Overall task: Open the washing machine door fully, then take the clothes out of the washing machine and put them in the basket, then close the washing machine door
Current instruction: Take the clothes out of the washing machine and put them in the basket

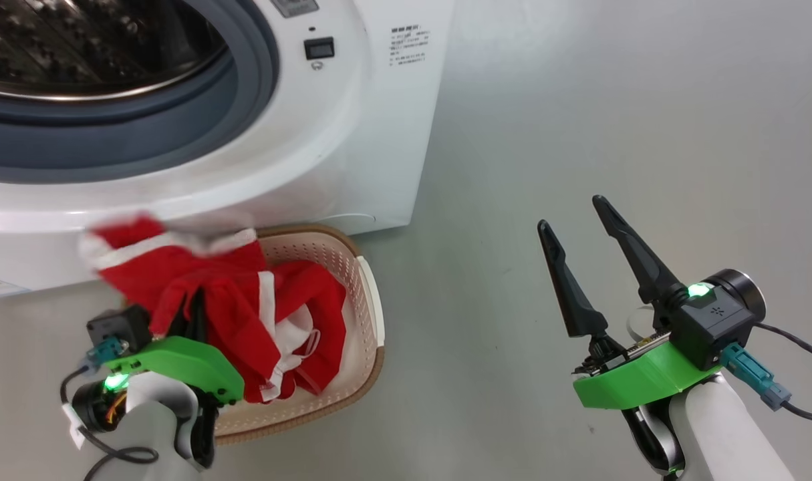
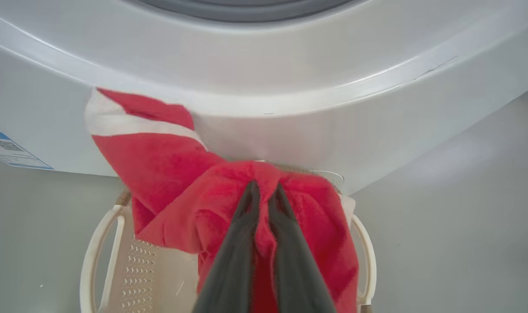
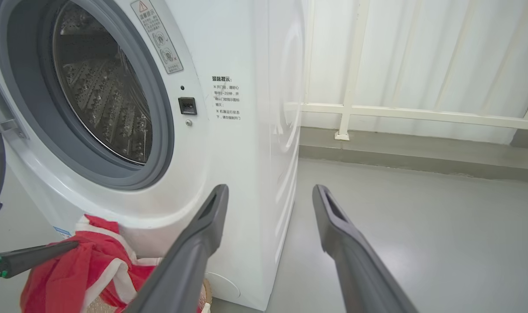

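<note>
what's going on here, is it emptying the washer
The left gripper is shut on the red clothes, holding them over the basket in front of the washing machine, with some fabric already hanging inside it. The right gripper is open and holds nothing. What shows of the drum looks empty.

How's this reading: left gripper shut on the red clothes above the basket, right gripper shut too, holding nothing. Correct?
Wrong on one point: the right gripper is open, fingers wide apart, per the right wrist view. It holds nothing; the left gripper is shut on the clothes above the basket.
</note>
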Robot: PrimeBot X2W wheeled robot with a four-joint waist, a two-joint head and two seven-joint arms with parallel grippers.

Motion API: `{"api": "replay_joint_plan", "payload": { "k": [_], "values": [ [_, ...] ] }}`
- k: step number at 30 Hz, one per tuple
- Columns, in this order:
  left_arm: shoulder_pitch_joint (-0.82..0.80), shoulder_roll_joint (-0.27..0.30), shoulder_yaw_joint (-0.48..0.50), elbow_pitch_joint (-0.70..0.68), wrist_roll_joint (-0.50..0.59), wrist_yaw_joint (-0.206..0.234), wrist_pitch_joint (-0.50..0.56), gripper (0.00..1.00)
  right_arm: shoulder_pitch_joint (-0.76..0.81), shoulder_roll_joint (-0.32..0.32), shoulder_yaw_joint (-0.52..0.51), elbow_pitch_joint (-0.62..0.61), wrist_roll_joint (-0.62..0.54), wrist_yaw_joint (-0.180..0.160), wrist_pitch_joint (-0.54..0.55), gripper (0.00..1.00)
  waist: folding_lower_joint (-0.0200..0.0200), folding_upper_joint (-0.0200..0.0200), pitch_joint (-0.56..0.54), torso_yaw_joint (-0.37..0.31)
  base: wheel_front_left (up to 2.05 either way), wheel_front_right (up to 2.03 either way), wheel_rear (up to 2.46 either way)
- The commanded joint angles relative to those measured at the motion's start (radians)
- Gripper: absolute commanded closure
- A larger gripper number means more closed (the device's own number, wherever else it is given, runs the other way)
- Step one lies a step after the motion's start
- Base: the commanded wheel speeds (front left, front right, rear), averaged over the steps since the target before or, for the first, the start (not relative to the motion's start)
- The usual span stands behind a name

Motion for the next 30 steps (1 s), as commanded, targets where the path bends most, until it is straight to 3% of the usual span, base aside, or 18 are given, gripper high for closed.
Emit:
{"api": "replay_joint_plan", "payload": {
  "k": [1,9,17,21,24,25,26,27,30],
  "values": [
    [-0.013,0.021,0.031,0.003,-0.009,-0.002,-0.012,1.00,-0.016,0.002,0.018,-0.027,0.008,0.000,-0.006,0.00,0.0000,0.0000,0.025,-0.012,0.00,0.00,0.00],
    [-0.106,0.032,0.016,0.201,0.014,0.029,-0.009,1.00,-0.043,0.002,0.026,-0.024,0.026,0.000,-0.006,0.00,0.0000,0.0000,0.084,-0.027,0.00,0.00,0.00],
    [-0.203,0.053,-0.027,0.312,0.047,0.067,0.051,0.66,-0.084,0.002,0.059,-0.018,0.051,0.000,-0.006,0.00,0.0000,0.0000,0.148,-0.073,0.00,0.00,0.00],
    [-0.220,0.072,-0.058,0.332,0.072,0.093,0.130,0.66,-0.101,0.002,0.068,-0.015,0.066,0.000,-0.006,0.00,0.0000,0.0000,0.172,-0.097,0.00,0.00,0.00],
    [-0.223,0.090,-0.072,0.338,0.082,0.111,0.183,0.54,-0.108,0.002,0.074,-0.015,0.074,0.000,-0.006,0.00,0.0000,0.0000,0.183,-0.114,0.00,0.00,0.00],
    [-0.223,0.096,-0.075,0.340,0.084,0.115,0.198,0.33,-0.108,0.002,0.074,-0.015,0.077,0.000,-0.006,0.00,0.0000,0.0000,0.185,-0.118,0.00,0.00,0.00],
    [-0.223,0.100,-0.080,0.341,0.087,0.119,0.211,0.05,-0.108,0.002,0.073,-0.014,0.079,0.000,-0.006,0.00,0.0000,0.0000,0.185,-0.121,0.00,0.00,0.00],
    [-0.222,0.102,-0.083,0.341,0.089,0.125,0.222,0.00,-0.107,0.002,0.072,-0.013,0.081,0.000,-0.006,0.00,0.0000,0.0000,0.184,-0.124,0.00,0.00,0.00],
    [-0.222,0.106,-0.088,0.342,0.091,0.130,0.231,0.00,-0.105,0.002,0.071,-0.011,0.083,0.000,-0.006,0.00,0.0000,0.0000,0.180,-0.126,0.00,0.00,0.00]
  ]
}}
